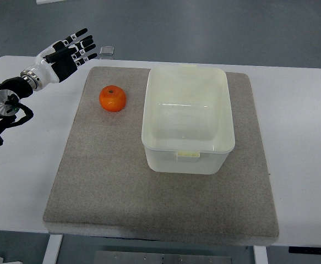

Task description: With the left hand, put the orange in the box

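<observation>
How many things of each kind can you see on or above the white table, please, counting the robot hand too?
Orange: 1
Plastic box: 1
Grey mat: 1
Left hand, fingers spread and holding nothing: 1
Small clear item at the table's far edge, too small to identify: 1
Total: 5

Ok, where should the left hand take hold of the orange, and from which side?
Probably from above, fingers closing around its widest middle. The orange sits stem-up on the mat, apart from the box, with open mat around it. The left hand is open, up and left of it.
</observation>
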You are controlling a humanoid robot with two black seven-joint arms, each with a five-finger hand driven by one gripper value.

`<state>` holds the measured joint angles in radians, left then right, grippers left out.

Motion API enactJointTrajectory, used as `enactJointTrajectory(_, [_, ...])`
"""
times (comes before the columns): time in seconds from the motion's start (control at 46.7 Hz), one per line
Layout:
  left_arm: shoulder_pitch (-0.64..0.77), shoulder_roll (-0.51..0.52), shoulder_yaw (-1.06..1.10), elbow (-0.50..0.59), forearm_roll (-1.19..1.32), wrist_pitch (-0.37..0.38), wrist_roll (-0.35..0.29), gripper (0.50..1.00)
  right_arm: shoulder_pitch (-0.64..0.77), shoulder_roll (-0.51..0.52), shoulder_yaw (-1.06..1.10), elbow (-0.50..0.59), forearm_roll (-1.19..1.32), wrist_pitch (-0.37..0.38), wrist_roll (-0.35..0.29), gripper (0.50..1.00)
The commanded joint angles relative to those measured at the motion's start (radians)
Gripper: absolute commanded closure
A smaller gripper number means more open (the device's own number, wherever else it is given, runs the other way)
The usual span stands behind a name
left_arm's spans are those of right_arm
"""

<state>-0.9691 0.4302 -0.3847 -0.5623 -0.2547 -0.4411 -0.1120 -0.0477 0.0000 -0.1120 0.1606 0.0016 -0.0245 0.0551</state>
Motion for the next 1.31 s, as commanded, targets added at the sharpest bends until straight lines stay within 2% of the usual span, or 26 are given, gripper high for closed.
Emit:
enactJointTrajectory(0.0, [-0.002, 0.001, -0.002, -0.004, -0.001, -0.001, 0.000, 0.506, 0.000, 0.000, 0.000, 0.000, 0.000, 0.000, 0.000, 0.568])
enactJointTrajectory(0.685, [-0.011, 0.013, -0.002, 0.019, 0.035, -0.018, -0.015, 0.506, 0.000, 0.000, 0.000, 0.000, 0.000, 0.000, 0.000, 0.568])
enactJointTrajectory(0.878, [-0.034, 0.050, 0.000, 0.002, 0.310, -0.021, -0.023, 0.506, 0.000, 0.000, 0.000, 0.000, 0.000, 0.000, 0.000, 0.570])
enactJointTrajectory(1.07, [-0.059, 0.134, 0.003, -0.096, 0.546, -0.019, -0.028, 0.508, 0.000, 0.000, 0.000, 0.000, 0.000, 0.000, 0.000, 0.568])
enactJointTrajectory(1.284, [-0.083, 0.125, 0.009, -0.090, 0.899, -0.011, -0.129, 0.506, 0.000, 0.000, 0.000, 0.000, 0.000, 0.000, 0.000, 0.568])
